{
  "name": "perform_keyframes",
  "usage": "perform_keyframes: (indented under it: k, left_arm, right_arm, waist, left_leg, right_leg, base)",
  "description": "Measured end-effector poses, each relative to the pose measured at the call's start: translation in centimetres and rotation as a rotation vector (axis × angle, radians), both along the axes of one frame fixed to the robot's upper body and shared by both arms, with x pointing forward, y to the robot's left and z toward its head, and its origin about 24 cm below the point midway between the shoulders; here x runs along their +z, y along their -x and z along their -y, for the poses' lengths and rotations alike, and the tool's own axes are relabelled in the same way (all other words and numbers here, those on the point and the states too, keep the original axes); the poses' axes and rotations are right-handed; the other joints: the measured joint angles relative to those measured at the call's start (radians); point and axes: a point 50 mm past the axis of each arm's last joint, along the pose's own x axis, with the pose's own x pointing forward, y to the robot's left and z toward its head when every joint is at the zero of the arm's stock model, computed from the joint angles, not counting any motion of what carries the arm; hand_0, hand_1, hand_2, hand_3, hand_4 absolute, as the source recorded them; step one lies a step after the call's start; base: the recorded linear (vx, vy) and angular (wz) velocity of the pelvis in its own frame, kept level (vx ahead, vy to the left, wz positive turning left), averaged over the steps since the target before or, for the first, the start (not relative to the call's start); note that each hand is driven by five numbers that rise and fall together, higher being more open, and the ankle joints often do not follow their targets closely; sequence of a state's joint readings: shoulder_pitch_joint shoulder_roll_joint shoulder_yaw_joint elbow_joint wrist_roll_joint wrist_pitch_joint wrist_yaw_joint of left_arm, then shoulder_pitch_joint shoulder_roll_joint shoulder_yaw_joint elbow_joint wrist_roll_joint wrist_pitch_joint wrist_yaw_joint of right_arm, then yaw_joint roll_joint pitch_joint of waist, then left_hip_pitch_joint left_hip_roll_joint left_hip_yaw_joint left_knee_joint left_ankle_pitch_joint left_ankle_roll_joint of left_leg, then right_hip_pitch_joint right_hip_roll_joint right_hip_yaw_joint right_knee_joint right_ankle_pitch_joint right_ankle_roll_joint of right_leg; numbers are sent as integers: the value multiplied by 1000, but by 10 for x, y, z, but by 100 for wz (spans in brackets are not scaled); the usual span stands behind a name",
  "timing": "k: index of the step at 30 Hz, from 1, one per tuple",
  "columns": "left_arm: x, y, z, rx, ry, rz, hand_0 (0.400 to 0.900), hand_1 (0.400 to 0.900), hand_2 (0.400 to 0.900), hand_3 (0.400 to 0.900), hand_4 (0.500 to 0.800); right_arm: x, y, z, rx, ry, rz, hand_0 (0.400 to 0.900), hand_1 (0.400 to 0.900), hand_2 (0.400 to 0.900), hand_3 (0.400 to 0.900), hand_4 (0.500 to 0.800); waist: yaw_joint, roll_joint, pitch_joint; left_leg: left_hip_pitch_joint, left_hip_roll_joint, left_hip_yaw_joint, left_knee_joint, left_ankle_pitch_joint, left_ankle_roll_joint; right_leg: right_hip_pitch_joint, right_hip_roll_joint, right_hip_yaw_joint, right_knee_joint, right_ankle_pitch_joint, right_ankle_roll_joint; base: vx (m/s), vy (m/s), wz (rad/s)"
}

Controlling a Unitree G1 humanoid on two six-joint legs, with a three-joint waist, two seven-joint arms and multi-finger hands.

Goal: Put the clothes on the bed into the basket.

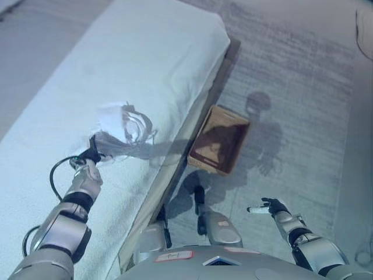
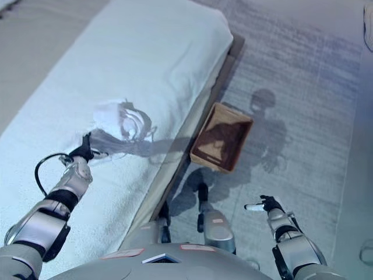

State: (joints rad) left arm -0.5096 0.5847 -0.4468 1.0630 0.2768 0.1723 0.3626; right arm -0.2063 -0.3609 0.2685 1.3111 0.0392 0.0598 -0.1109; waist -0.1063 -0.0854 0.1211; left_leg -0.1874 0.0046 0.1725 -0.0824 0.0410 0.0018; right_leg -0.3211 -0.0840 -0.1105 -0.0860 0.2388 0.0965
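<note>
Left eye view: left hand [image 1: 91, 156] nearer, touching clothes [image 1: 124, 124] edge just ahead; fingers' state can't tell; right hand [image 1: 269, 206] idle, fingers straight.

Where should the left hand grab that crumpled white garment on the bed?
Probably the raised, bunched folds at the white garment's near edge, coming in from the left hand's side; those ridges stand off the bed, giving the fingers something to pinch.

The bed [image 1: 145, 64] runs along the left, near to far. The clothes [image 1: 125, 125] lie on it near its right edge. The basket [image 1: 218, 140] sits on the floor [image 1: 303, 87] just right of the bed.
</note>
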Motion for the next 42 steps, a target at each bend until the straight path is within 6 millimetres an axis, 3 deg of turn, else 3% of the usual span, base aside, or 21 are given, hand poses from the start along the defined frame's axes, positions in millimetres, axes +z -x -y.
perform_keyframes:
  k: [2,7,13,14,21,29,34,39,41,42]
  left_arm:
    - [15,-14,-3,-1,-44,11,900,900,900,900,800]
    - [43,-38,0,-26,-98,54,900,900,900,900,800]
    - [45,-41,0,-10,-45,49,900,900,900,900,800]
    - [45,-40,0,-7,-40,46,400,400,400,400,500]
    - [49,-43,1,-9,-40,55,400,400,400,400,500]
    - [45,-45,7,-26,-17,41,400,400,400,400,500]
    - [25,-39,22,-42,33,5,400,400,400,400,500]
    - [2,-28,39,-68,108,-33,400,400,400,400,500]
    - [-4,-26,48,-95,136,-41,400,400,400,400,500]
    - [-7,-25,52,-109,150,-45,400,400,400,400,500]
  right_arm:
    - [3,-11,-4,-13,-7,47,900,900,900,900,800]
    - [5,-17,-6,-60,-23,87,900,900,900,900,800]
    - [9,-26,-10,-59,-45,138,900,900,900,900,800]
    - [9,-27,-10,-58,-46,142,900,900,900,900,800]
    - [15,-40,-12,-48,-49,176,900,900,900,900,800]
    - [15,-41,-12,-47,-49,177,900,900,900,900,800]
    - [15,-40,-12,-48,-49,175,900,900,900,900,800]
    - [15,-39,-11,-51,-49,171,900,900,900,900,800]
    - [13,-34,-10,-66,-48,159,900,900,900,900,800]
    - [12,-32,-9,-71,-46,146,900,900,900,900,800]
  waist:
    - [-8,-1,16]
    - [-30,-2,29]
    - [-43,-2,40]
    - [-51,-2,40]
    - [-51,-1,39]
    - [-51,15,29]
    - [-51,47,-11]
    - [-50,49,-13]
    - [-47,48,-13]
    - [-41,55,-17]
  left_leg:
    - [-42,-6,14,0,7,9]
    - [-117,-24,32,0,12,15]
    - [-129,-23,51,0,11,13]
    - [-129,-24,51,0,11,13]
    - [-129,-26,55,0,11,13]
    - [-129,-25,68,0,12,14]
    - [-126,-25,71,0,12,14]
    - [-40,-20,77,-1,11,12]
    - [-6,-23,78,-1,9,9]
    - [7,-17,79,-2,7,8]
  right_leg:
    - [-54,-4,4,0,31,5]
    - [-137,-16,11,0,31,6]
    - [-158,-13,27,0,31,6]
    - [-158,-14,27,0,31,6]
    - [-161,-15,31,0,31,6]
    - [-166,-13,45,0,31,6]
    - [-165,-12,49,0,31,6]
    - [-83,-8,54,-1,27,3]
    - [-46,-20,42,-5,-36,-12]
    - [-33,-21,26,-5,-57,0]
  base:
    - [16,61,-15]
    - [16,52,-15]
    - [26,18,-7]
    - [0,0,0]
    - [12,-3,-5]
    - [0,-20,-1]
    - [21,-37,-5]
    - [64,-43,-3]
    - [49,-38,3]
    - [27,-37,5]
